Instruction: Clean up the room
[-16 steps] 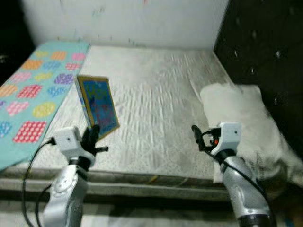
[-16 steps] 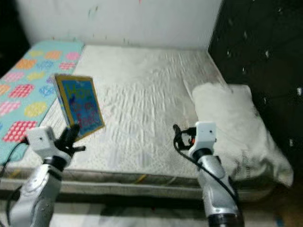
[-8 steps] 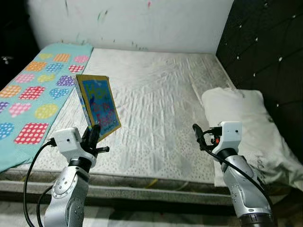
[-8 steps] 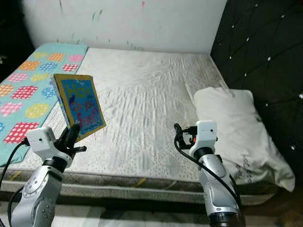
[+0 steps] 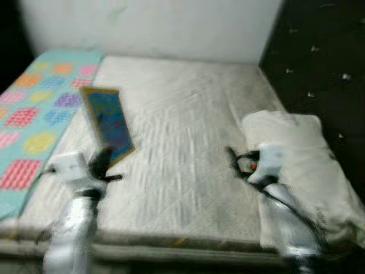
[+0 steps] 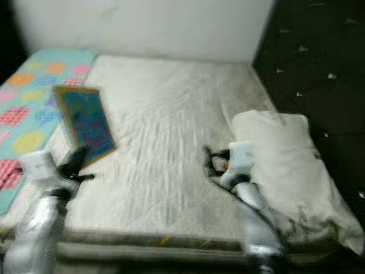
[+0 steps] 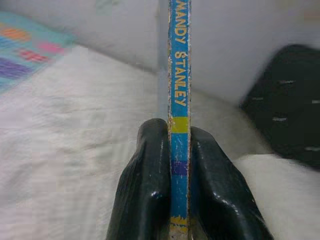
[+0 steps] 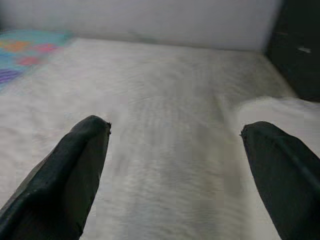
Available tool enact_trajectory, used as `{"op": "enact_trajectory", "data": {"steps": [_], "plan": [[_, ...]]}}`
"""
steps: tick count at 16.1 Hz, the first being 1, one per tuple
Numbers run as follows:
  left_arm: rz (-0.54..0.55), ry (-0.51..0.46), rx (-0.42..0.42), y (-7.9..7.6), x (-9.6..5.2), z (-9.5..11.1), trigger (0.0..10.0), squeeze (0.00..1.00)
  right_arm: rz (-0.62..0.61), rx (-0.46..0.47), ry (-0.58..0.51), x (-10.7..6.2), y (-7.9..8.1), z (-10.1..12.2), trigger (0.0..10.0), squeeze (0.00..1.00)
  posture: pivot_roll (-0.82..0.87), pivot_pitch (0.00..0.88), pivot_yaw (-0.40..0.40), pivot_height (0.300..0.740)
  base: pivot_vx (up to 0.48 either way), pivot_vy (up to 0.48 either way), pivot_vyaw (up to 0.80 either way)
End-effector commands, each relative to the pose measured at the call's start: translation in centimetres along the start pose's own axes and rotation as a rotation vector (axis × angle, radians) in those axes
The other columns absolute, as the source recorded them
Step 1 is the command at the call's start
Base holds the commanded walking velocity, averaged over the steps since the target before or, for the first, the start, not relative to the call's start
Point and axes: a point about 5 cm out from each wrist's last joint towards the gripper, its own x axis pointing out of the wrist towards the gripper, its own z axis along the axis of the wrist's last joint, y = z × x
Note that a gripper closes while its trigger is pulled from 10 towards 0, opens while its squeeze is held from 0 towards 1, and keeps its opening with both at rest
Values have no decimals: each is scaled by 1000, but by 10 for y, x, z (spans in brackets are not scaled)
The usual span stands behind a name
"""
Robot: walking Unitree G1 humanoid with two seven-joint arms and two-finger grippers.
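Observation:
My left gripper [image 5: 103,160] is shut on a thin blue picture book [image 5: 106,124] with a yellow border, held upright over the left part of the white mattress [image 5: 182,114]. The left wrist view has the book's spine [image 7: 179,100] clamped between both black fingers [image 7: 145,185]. My right gripper [image 5: 232,158] stands open above the mattress, just left of a white pillow [image 5: 302,154]. Its wrist view has both fingers [image 8: 75,165] spread wide with nothing between them.
A teal blanket [image 5: 34,108] with coloured dotted patches covers the bed's left side. A black tufted headboard [image 5: 319,63] runs along the right, and a white wall [image 5: 148,25] stands behind the bed. The eye views are blurred.
The whole picture has shifted and blurred, so the camera moved and sits a bit nearer the bed. Both arms have moved too, book still gripped.

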Motion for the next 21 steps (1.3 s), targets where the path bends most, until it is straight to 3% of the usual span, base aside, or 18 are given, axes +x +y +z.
{"op": "enact_trajectory", "data": {"steps": [1, 5, 10, 21], "plan": [[-8, -43, 31, 3, 0, 12, 10000, 0, 12, 7, -30, 4, 7, 8, 10000, 0, -45, 0, -29, 740, 259, 0, 0], [51, -23, 37, 6, 1, 9, 10000, 0, 11, 5, -29, 4, 6, 7, 10000, 0, -44, 0, -29, 740, 0, 0, 0], [43, -29, 53, 4, 1, 10, 10000, 0, 15, 1, -30, 5, 6, 7, 10000, 0, -41, 0, -32, 740, 0, 0, 0], [44, -32, 42, 2, 2, 10, 10000, 0, 18, 6, -30, 6, 7, 9, 10000, 0, -42, 0, -35, 740, 0, -328, 0]]}}
